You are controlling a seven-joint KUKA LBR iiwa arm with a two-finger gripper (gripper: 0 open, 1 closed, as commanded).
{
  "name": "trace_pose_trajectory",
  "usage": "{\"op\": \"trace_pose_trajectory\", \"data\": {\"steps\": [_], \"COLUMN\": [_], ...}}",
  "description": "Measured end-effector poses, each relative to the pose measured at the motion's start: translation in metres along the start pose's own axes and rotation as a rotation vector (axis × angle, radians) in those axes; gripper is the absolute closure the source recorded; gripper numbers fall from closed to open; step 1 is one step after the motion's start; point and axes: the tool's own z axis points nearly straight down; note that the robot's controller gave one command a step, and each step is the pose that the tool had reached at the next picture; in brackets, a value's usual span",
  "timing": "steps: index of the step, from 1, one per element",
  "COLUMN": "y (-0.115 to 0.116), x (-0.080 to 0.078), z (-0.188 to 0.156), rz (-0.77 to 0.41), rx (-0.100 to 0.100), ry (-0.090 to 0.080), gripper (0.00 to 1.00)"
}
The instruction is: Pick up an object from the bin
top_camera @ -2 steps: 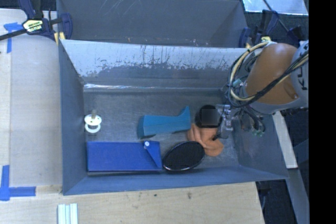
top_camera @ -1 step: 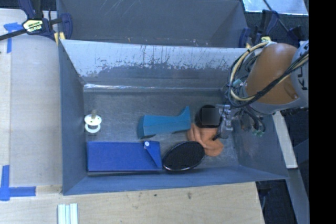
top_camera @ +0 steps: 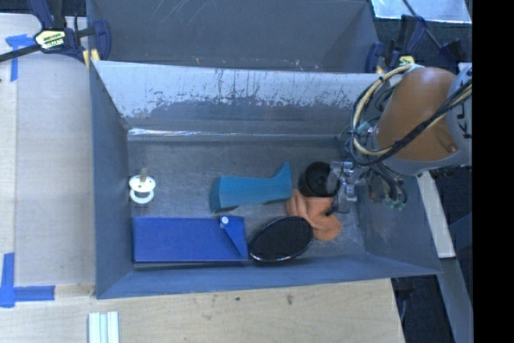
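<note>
My gripper [top_camera: 344, 189] is low in the right part of the bin, at the right edge of an orange soft lump [top_camera: 312, 214] and touching or nearly touching it. A black round thing [top_camera: 315, 177] lies just left of the gripper, behind the orange lump. A black oval disc [top_camera: 280, 240] rests in front of the lump, by the bin's near wall. Whether the gripper has hold of anything is hidden by its own body.
A blue wedge-shaped piece [top_camera: 252, 189] lies in the middle of the floor. A flat blue box [top_camera: 186, 240] sits along the near wall at the left. A small white knob-like thing [top_camera: 142, 189] stands at the far left. The arm's orange cover hangs over the right rim.
</note>
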Motion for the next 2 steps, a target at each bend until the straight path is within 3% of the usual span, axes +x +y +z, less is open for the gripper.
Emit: {"op": "trace_pose_trajectory", "data": {"steps": [1, 2], "y": [-0.0199, -0.0199], "x": [-0.0081, -0.0081], "z": [0.0063, 0.0063], "rz": [0.086, 0.086], "rx": [-0.005, -0.004], "ry": [0.002, 0.002], "gripper": [1.00, 1.00]}}
